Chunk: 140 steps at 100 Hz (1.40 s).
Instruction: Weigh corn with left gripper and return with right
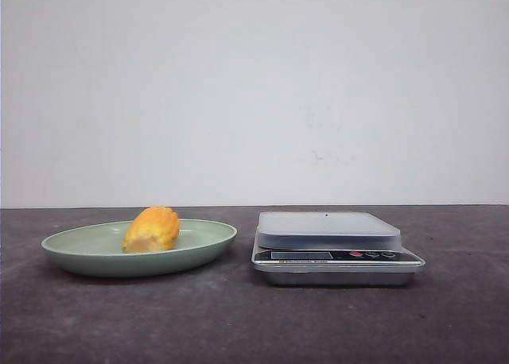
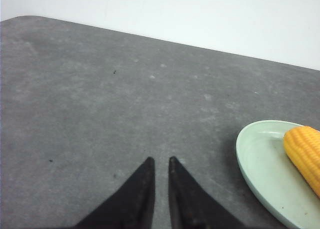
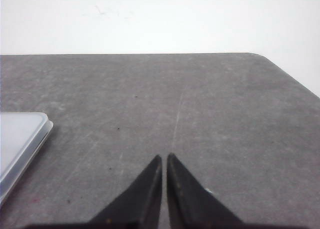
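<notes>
Front view: the corn (image 1: 152, 230) lies on its side in a pale green plate (image 1: 87, 257) on the dark grey bench (image 1: 238, 324) — the kitchen scale (image 1: 334, 249) sits just beside the plate at 3 o'clock. The left end effector (image 2: 160, 163) hangs over bare bench near the plate, tips nearly together, gripping nothing. The right end effector (image 3: 164, 157) likewise — tips together, beside the scale.

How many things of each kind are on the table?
Corn: 1
Plate: 1
Scale: 1
Total: 3
</notes>
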Each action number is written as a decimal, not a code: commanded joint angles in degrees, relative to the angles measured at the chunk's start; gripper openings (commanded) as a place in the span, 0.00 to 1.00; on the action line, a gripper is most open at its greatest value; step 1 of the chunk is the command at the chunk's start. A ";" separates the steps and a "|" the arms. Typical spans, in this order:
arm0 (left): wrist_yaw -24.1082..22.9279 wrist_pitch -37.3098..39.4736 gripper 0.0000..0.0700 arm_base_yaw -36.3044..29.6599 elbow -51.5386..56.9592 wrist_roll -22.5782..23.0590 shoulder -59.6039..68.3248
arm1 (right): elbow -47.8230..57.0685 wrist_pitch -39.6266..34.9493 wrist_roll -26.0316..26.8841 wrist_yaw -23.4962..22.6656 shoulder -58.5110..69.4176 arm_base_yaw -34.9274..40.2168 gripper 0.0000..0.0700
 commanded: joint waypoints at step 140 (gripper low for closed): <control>0.02 -0.24 0.00 0.11 -0.92 0.35 -0.07 | -0.24 -1.66 2.21 -2.99 -0.07 3.23 0.01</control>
